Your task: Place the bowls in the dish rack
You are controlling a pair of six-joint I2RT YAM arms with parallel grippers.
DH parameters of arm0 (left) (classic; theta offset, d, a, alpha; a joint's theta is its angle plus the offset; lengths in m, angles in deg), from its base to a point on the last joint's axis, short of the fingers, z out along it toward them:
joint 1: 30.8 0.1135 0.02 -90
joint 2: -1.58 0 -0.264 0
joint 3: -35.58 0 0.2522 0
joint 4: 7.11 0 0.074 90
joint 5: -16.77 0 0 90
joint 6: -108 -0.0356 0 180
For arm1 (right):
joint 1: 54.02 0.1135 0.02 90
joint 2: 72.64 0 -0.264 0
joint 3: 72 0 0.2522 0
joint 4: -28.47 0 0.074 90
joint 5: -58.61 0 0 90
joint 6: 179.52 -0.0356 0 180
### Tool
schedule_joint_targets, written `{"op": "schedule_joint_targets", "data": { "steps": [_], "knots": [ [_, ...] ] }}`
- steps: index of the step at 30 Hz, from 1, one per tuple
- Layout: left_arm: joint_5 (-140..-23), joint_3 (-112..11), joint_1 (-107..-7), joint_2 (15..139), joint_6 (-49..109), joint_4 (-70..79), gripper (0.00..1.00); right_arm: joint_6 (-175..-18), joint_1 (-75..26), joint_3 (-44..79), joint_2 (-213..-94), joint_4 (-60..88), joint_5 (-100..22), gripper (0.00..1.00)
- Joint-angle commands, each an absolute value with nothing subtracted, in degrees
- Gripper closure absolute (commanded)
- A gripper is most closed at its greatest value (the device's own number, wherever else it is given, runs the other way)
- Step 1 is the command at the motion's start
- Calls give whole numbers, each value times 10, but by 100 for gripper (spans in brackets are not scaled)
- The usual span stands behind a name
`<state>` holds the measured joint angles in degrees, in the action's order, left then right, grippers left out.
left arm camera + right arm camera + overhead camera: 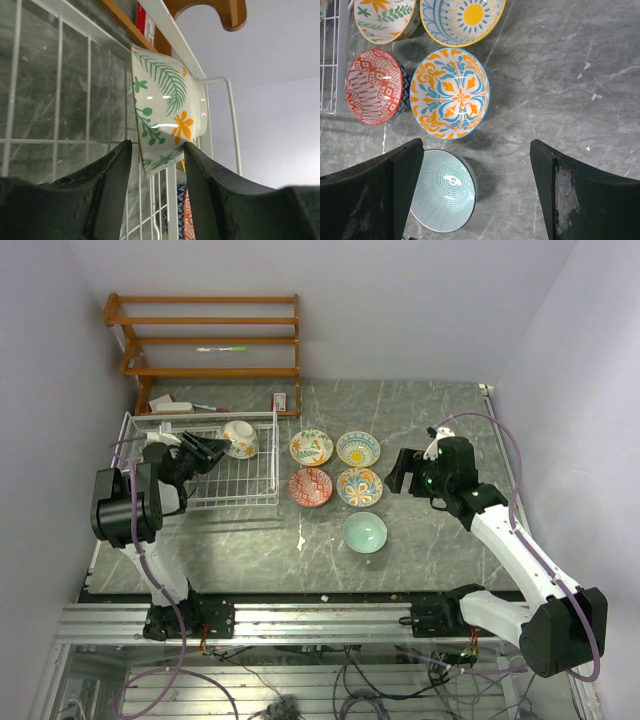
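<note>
presently: one of six loaded, five to go.

item 1 – dish rack: white wire basket on the left part of the table, in front of the left arm. holds one bowl only.

item 2 – leaf-and-flower bowl: in the rack's far right corner, upside down and a little tilted near the wire wall, foot up. judged to be placed, though it leans rather than sits flat.

item 3 – left gripper: inside the rack, just beside that bowl. jaws parted, the bowl's lower rim between the fingers with a sliver of gap on either side in the wrist view – it does not look pinched.

item 4 – five bowls on the table, right of the rack, close together: leaf-pattern bowl, sun-pattern bowl, red bowl, orange-and-blue bowl, pale teal bowl. all upright, none in the rack.

item 5 – right gripper: hanging above bare table just right of the orange-and-blue bowl, jaws spread wide, nothing between them.

surface – table: grey-green marbled top with pale veins and a few light flecks, an aluminium rail along the near edge carrying both arm bases.

room – plain white walls on three sides. a brown wooden shelf stands in the far left corner behind the rack, with a few small objects on it, too small to name.
</note>
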<state>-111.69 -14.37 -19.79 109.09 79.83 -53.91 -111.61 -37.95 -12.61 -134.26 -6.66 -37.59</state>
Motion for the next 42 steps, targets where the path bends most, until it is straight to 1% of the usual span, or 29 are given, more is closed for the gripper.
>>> {"op": "schedule_joint_targets", "data": {
  "steps": [1,8,11,17,21,24,31,38,42],
  "knots": [
    [-1071,-149,-189,1057,714,-405,43,-1113,-384,-112,-1333,-69,-375,12],
    [-1020,-173,-188,1001,660,-281,39,-1111,-384,-113,-1333,-69,-376,12],
    [-987,-187,-188,973,639,-216,34,-1110,-384,-115,-1333,-67,-376,12],
    [-943,-204,-188,916,623,-137,21,-1113,-384,-117,-1336,-59,-388,12],
    [-921,-219,-196,867,608,-80,10,-1114,-384,-117,-1338,-55,-395,12],
    [-866,-252,-233,834,572,-7,1,-1112,-384,-120,-1338,-52,-398,12],
    [-720,-352,-347,826,487,117,1,-1113,-384,-129,-1340,-44,-422,9],
    [-563,-445,-427,901,441,183,1,-1112,-384,-131,-1339,-46,-432,8],
    [-532,-459,-442,937,438,176,0,-1110,-384,-135,-1338,-48,-432,8]
  ]
}}
